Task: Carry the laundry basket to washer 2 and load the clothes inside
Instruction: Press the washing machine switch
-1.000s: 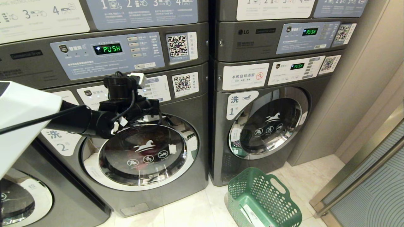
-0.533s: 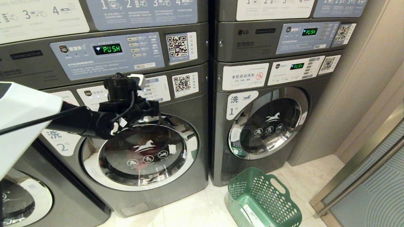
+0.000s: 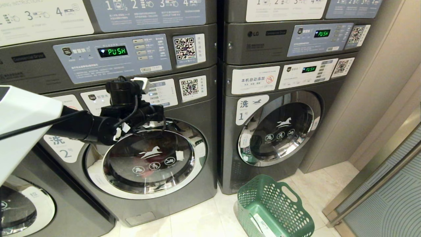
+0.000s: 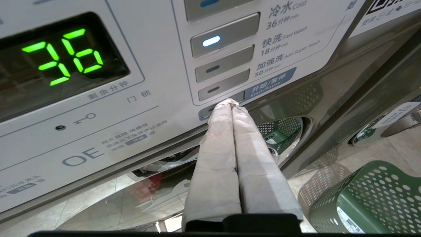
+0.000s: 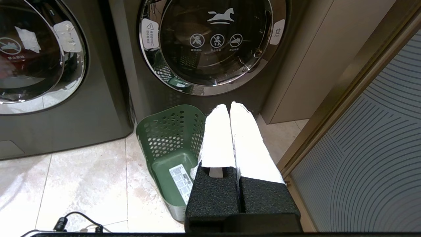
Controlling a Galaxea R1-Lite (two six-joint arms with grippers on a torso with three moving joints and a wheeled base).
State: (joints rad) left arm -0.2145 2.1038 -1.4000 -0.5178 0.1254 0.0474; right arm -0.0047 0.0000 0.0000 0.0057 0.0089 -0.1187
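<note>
Washer 2 (image 3: 138,158) stands with its round glass door closed, and something reddish (image 3: 144,163) shows dimly behind the glass. I cannot make out the clothes beyond that. My left gripper (image 3: 160,110) is raised to this washer's control panel (image 4: 98,98). In the left wrist view the left gripper (image 4: 231,102) is shut and empty, its tips against the bottom button beside the start/pause label. The display (image 4: 62,56) reads 36. The green laundry basket (image 3: 273,207) stands empty on the floor before washer 1 (image 3: 279,131). My right gripper (image 5: 229,106) hangs shut and empty above the basket (image 5: 167,144).
Dryers with lit PUSH displays (image 3: 112,51) are stacked over both washers. Another washer door (image 3: 23,207) shows low on the left. A beige wall (image 3: 371,82) and a metal-framed glass door (image 3: 388,194) close off the right side. A black cable (image 5: 75,223) lies on the tiled floor.
</note>
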